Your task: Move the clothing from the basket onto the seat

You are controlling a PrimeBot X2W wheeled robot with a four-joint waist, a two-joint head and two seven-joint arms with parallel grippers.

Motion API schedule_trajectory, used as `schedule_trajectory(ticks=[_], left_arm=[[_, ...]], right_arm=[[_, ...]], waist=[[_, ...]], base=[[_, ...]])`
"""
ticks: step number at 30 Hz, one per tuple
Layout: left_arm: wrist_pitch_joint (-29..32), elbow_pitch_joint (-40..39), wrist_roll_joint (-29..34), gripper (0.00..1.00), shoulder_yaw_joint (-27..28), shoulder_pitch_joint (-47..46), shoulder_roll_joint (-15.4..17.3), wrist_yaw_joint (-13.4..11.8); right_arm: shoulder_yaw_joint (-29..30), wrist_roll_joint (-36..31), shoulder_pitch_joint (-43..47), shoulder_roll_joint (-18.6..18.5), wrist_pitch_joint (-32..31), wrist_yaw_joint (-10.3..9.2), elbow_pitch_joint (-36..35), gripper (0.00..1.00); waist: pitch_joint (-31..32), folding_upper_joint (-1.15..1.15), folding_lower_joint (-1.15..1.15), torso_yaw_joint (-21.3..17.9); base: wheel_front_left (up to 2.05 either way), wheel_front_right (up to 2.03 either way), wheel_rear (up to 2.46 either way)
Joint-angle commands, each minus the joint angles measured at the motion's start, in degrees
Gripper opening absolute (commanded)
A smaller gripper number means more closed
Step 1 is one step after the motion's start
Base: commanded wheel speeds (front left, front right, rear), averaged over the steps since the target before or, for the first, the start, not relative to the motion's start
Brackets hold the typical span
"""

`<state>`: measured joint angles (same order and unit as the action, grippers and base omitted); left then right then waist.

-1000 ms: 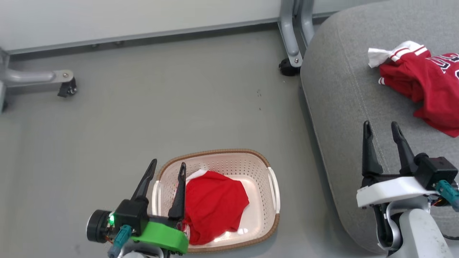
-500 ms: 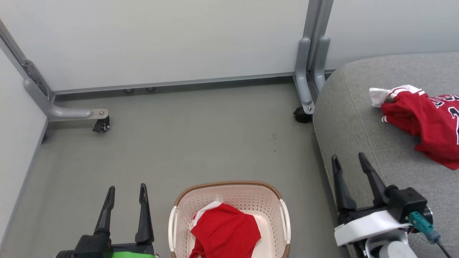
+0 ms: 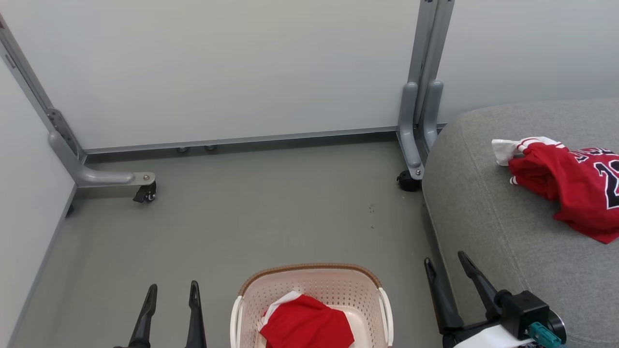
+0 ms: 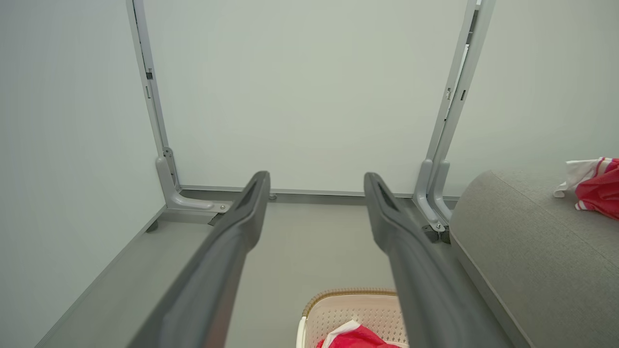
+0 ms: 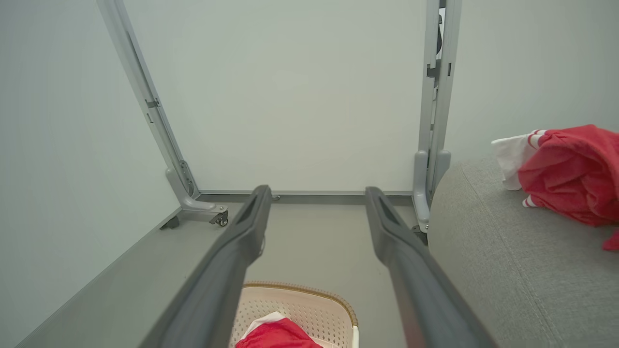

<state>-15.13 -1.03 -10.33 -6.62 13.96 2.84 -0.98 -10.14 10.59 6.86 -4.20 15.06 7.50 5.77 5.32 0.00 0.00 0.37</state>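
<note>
Clothing with black numeral 2 on grey seat

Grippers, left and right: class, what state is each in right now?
Left gripper: open, holding nothing.
Right gripper: open, holding nothing.

The left gripper, jaws spread and empty. The basket at 6 o'clock holds a red garment; a second red garment lies on the grey seat at 3 o'clock.
</note>
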Motion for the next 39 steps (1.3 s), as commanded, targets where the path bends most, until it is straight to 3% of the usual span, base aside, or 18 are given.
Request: schedule_trajectory(ticks=[1,10,39], left_arm=[[0.0,0.5,0.2,1.0,0.2,1.1,0.1,0.5],[0.0,1.1,1.6,1.0,0.2,1.9,0.1,1.6],[0.0,2.6,2.0,1.0,-0.1,0.2,0.1,0.8]], right_arm=[[0.1,0.3,0.7,0.0,0.2,-0.01,0.2,1.0],[1.4,-0.3,1.2,0.2,0.2,-0.01,0.5,1.0],[2.0,-1.4,0.2,0.3,0.2,-0.01,0.9,1.0]], waist=[[0.1,0.0,0.0,0.1],[0.4,0.0,0.0,-0.1],[-0.9,0.0,0.0,-1.6]], base=[[0.0,0.0,0.0],[0.0,0.0,0.0],[0.0,0.0,0.0]])
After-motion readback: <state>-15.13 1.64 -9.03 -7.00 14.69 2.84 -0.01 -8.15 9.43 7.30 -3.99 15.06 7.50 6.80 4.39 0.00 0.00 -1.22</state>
